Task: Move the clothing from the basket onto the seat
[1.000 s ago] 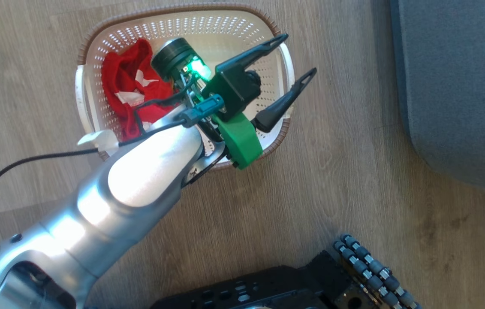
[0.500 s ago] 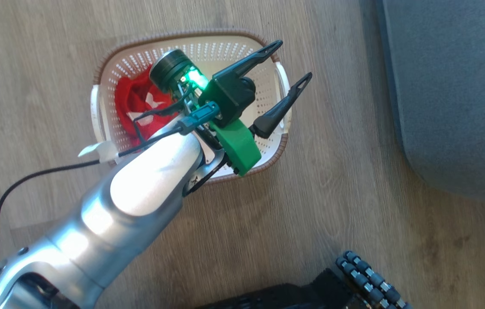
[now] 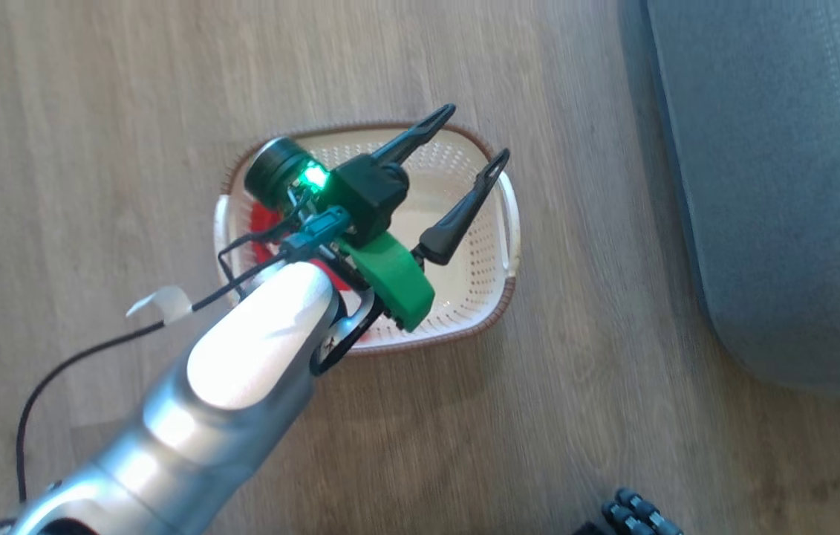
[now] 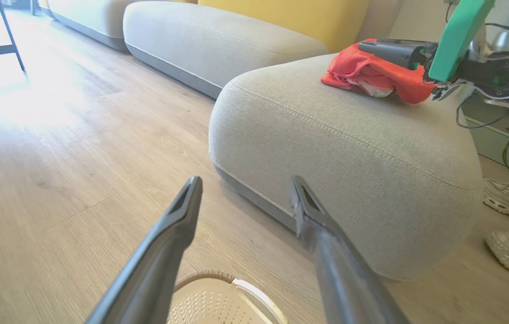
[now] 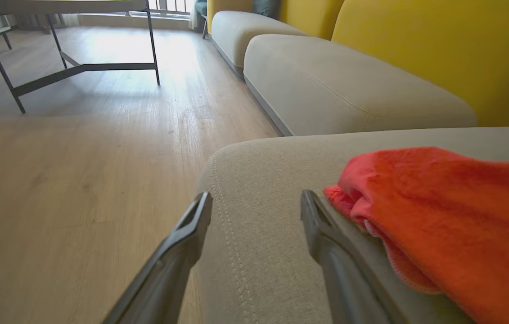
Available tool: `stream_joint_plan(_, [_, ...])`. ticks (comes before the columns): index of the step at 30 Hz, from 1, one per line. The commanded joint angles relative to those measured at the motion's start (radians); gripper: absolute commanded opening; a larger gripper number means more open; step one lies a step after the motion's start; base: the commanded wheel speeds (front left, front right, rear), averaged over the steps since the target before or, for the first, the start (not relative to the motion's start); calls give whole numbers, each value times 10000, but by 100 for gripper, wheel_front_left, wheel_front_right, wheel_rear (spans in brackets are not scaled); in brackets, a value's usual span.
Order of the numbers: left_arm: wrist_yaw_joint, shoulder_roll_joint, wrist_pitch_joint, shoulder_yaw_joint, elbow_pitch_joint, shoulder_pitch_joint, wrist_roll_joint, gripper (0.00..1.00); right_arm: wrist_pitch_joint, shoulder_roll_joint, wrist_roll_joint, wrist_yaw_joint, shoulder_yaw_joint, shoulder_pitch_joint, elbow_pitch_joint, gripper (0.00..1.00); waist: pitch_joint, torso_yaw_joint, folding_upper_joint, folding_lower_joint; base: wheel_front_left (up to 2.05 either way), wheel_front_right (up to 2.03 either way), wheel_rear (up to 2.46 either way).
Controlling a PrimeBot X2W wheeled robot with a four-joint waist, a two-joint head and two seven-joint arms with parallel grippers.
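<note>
1. The left pincer (image 3: 476, 134) hangs wide open and empty over the basket (image 3: 464, 282). Red clothing (image 3: 260, 223) lies at the basket's 9 o'clock side, mostly hidden under the forearm (image 3: 256, 349).
2. The right pincer (image 5: 256, 195) is spread open over the seat (image 5: 326, 153), gripping nothing. A red garment (image 5: 443, 211) lies just at its 3 o'clock.
3. Risk: reaching half-blind, the left pincer may catch the perforated wall and drag the light basket.
4. Risk: on pulling away, the right pincer could snag the garment's hem and tug it off the seat.

bright daylight, blown-out glare on the wood floor (image 4: 24, 90) and the pale forearm (image 3: 256, 349); soft shadow beside the seat (image 3: 776, 186); mild softness overall, wide-angle bending at wrist-view edges.
</note>
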Motion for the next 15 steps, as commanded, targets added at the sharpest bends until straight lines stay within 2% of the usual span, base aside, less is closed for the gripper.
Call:
stream_joint_plan(1, [-63,3,-49,438,-347,105,128,100,-49,-63,127,69,197,333,-456,100,-425,293,0,0,0,0,0])
stream_joint_plan(9, [-23,-120,-49,1634,-280,1037,428,100,-49,292,317,69,1077,898,-1250,100,-1433,879,0,0,0,0,0])
stream_joint_plan(15, [175,-153,-49,2742,-128,1819,699,100,-49,552,212,69,1543,1340,-1613,100,-2196,1233,0,0,0,0,0])
